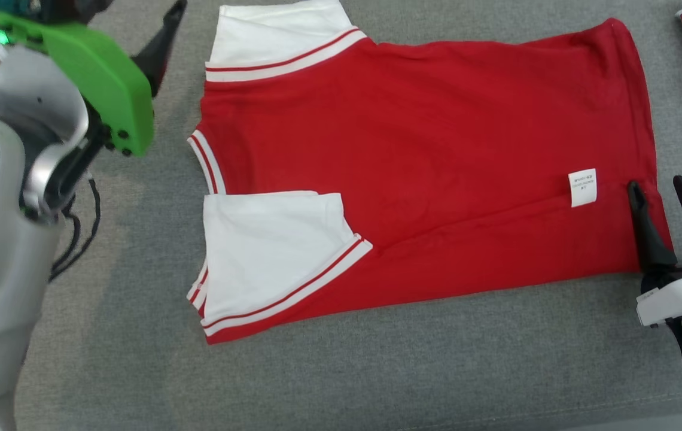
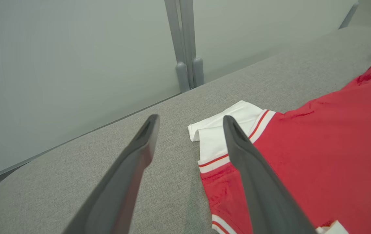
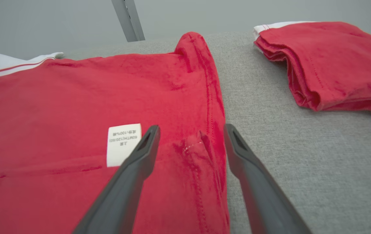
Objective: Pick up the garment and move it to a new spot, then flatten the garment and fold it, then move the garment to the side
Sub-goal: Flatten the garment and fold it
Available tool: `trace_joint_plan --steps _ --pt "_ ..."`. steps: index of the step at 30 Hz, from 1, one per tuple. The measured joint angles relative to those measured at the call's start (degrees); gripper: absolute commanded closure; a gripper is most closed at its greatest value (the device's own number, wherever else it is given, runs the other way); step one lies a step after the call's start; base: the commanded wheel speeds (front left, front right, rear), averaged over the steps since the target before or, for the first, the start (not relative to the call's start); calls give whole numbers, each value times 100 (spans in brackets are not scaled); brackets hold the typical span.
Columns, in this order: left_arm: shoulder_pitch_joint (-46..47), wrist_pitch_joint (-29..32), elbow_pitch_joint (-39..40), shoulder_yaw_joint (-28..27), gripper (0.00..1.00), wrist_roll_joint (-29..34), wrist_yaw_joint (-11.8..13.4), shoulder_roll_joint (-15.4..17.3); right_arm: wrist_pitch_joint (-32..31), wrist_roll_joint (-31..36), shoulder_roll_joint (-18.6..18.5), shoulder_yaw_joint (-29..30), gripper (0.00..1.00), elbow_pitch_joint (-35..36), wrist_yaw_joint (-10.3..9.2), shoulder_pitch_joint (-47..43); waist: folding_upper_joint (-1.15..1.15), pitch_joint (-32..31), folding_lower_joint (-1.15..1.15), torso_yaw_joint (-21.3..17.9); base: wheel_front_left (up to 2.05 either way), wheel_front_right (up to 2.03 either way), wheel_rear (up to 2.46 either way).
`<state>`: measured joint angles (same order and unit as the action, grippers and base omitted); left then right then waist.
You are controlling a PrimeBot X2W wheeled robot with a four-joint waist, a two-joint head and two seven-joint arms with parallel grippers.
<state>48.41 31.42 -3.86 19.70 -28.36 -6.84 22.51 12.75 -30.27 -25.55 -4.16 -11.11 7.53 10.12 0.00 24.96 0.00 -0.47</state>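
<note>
Dark fingers of your right gripper (image 3: 192, 128) stand spread and empty, poised over the near hem corner of the red short-sleeved knit shirt with white striped sleeves (image 1: 425, 149). Whether the tips touch the cloth you cannot tell. Between those open jaws the right wrist view shows a small raised pucker in the hem (image 3: 195, 146), with the white care label (image 3: 123, 144) just beside the left-hand finger. The head view flattens that pucker to nothing. Your left gripper (image 2: 190, 122) is likewise spread and holds nothing. It sits at the collar end, with one finger over bare table and the other crossing the far white sleeve (image 2: 211, 133) in its own view. The shirt lies flat on the grey cloth-covered table (image 1: 377, 371), its long axis running across you, collar to your left and hem to your right, the near sleeve laid in over the body. Each arm is nearest its own end, but the right one is already above fabric, while the left is mostly off the edge and would probably need to shift inward before pinching. Beyond the hem, well apart, the right wrist view gives you a folded red pile (image 3: 328, 61), which the head view cuts off at its corner.
</note>
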Motion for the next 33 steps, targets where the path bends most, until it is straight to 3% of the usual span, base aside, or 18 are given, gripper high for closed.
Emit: trace_joint_plan --steps 6,9,17,24,25,26,27,28,33 --pt "1483 1207 -1586 528 0 -412 -46 49 -3 57 81 -2 0 126 -1 182 0 484 0 -237 0 0 0" --pt "1940 1495 -2083 660 0 -579 -47 -7 -3 69 111 -7 0 167 -1 228 0 709 0 -363 0 0 0" --pt "2740 1819 -3108 867 0 -634 -55 24 87 67 193 -112 0 199 3 528 0 1246 0 -708 0 0 0" --pt "2973 1868 -3398 1095 0 -639 -55 133 192 47 276 -130 0 113 11 659 0 1481 0 -939 0 0 0" --pt "2990 1831 -3404 1126 14 -635 -55 154 197 47 280 -132 0 108 11 666 0 1494 0 -957 0 0 0" --pt "3007 1786 -3410 1173 53 -633 -55 179 200 47 285 -140 0 98 11 675 0 1506 0 -978 0 0 0" --pt "3020 1740 -3435 1194 83 -635 -55 198 208 47 289 -154 0 82 11 690 0 1514 0 -997 0 0 0" --pt "3023 1759 -3474 1201 100 -670 -55 201 215 47 290 -165 0 73 11 704 0 1518 0 -1011 0 0 0" --pt "3032 1720 -3389 1419 100 -881 -56 229 193 -120 177 -238 0 91 9 791 0 1475 0 -1022 0 0 0"
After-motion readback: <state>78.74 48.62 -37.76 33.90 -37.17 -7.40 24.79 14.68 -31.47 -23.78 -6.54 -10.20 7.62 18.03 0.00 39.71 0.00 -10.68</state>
